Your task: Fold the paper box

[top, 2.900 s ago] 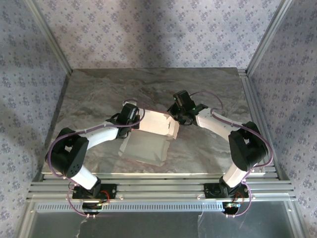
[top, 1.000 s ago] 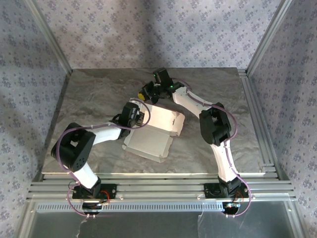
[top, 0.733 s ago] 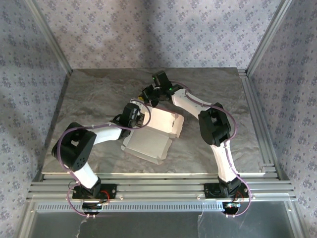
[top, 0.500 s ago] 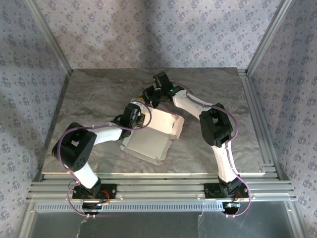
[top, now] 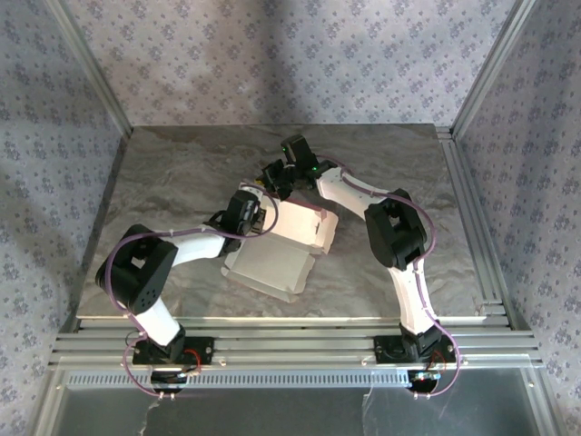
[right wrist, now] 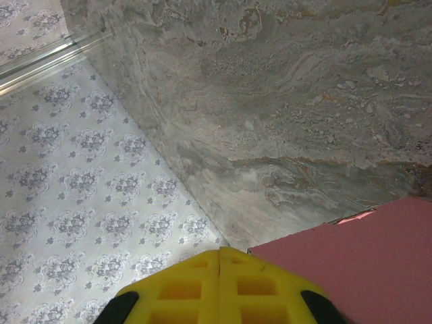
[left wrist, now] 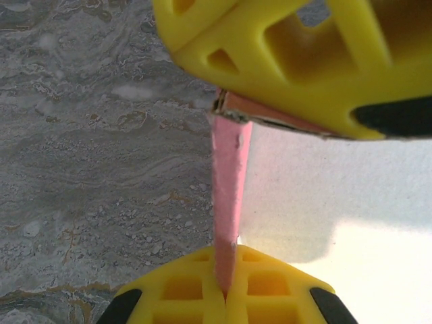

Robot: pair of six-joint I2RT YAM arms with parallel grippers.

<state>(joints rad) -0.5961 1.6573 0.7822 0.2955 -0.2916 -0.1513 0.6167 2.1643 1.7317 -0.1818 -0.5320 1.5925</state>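
Note:
The paper box (top: 292, 229) lies partly folded mid-table, pale side up, one panel flat toward the near edge. My left gripper (top: 259, 207) is shut on its left edge. In the left wrist view the left gripper (left wrist: 226, 287) pinches a thin pink flap (left wrist: 228, 175) that stands on edge, with the whitish reverse (left wrist: 351, 196) to its right. My right gripper (top: 272, 179) is shut with nothing in it, and its yellow fingers (left wrist: 283, 61) are beside the flap's far end. In the right wrist view the right gripper (right wrist: 221, 255) sits beside pink cardboard (right wrist: 368, 260).
The marble table (top: 182, 173) is walled by patterned panels and aluminium posts (top: 86, 68). A slotted rail (top: 290, 341) runs along the near edge. The right wrist view looks past the table's edge (right wrist: 165, 165) to the wallpaper.
The right arm swung from the box's right side round to its far-left corner and has stopped beside the flap. The left gripper has kept its hold, turning the box slightly.

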